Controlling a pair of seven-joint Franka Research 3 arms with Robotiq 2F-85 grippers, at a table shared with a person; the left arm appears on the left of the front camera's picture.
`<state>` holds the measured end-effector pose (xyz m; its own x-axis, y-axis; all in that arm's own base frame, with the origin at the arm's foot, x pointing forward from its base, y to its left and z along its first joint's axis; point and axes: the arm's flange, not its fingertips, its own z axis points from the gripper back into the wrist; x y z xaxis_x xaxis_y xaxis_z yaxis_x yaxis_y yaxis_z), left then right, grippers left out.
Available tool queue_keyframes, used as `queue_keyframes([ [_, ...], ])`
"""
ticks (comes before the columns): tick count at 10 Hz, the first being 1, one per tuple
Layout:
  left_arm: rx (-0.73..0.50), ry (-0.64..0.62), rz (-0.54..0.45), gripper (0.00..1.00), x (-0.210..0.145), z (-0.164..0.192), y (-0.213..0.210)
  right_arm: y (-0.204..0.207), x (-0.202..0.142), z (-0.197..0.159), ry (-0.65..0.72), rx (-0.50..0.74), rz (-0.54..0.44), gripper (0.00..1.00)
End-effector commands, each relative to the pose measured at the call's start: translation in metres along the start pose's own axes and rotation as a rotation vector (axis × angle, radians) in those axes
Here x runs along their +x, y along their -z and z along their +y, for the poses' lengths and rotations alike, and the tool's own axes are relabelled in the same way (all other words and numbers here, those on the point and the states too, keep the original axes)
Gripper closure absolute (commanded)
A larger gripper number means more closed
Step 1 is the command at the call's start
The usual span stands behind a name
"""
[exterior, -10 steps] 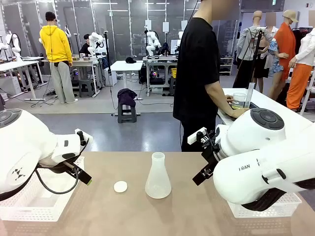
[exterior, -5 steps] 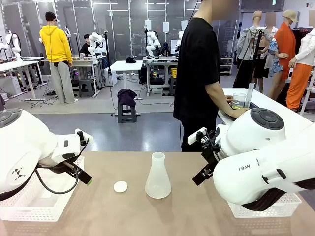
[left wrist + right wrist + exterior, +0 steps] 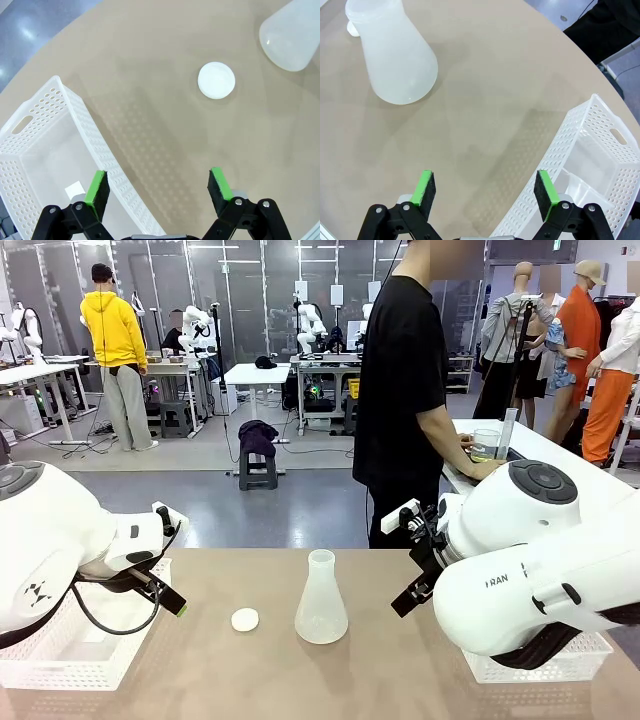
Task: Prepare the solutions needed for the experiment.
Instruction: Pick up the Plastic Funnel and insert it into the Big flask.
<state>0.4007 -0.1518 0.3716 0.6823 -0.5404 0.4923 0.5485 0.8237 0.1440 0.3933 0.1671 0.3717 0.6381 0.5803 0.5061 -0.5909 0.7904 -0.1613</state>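
The tan tabletop is flanked by a white perforated plastic basket at the left and a matching right basket. A person in a black T-shirt is turned toward a white side table, where the pale yellow-green solutions are seen as a shallow layer in a clear plastic beaker, near the person's hand. A frosted whitish conical flask is stood upright mid-table, with a small white round cap near it. The left gripper and right gripper are held with jaws spread wide above the tabletop.

The left fingers and right fingers stand apart.
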Motion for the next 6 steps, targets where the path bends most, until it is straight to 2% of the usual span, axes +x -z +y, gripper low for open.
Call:
queue_keyframes([
  [1, 0.000, -0.003, 0.000, 0.00, 0.000, 0.001, 0.000, 0.000, 0.000, 0.000, 0.003, 0.001, 0.000, 0.00],
  [2, 0.000, -0.003, 0.000, 0.00, 0.000, 0.001, 0.000, 0.000, 0.000, 0.000, 0.000, 0.000, 0.000, 0.00],
  [3, 0.000, 0.000, 0.000, 0.00, 0.000, 0.000, 0.000, -0.006, 0.003, 0.000, 0.057, 0.038, -0.042, 0.00],
  [4, -0.061, -0.034, -0.044, 0.00, 0.001, 0.006, -0.017, -0.020, 0.002, -0.006, 0.106, 0.113, -0.105, 0.00],
  [6, -0.177, -0.146, -0.094, 0.00, 0.001, 0.023, -0.046, -0.040, -0.002, -0.019, 0.186, 0.261, -0.161, 0.00],
])
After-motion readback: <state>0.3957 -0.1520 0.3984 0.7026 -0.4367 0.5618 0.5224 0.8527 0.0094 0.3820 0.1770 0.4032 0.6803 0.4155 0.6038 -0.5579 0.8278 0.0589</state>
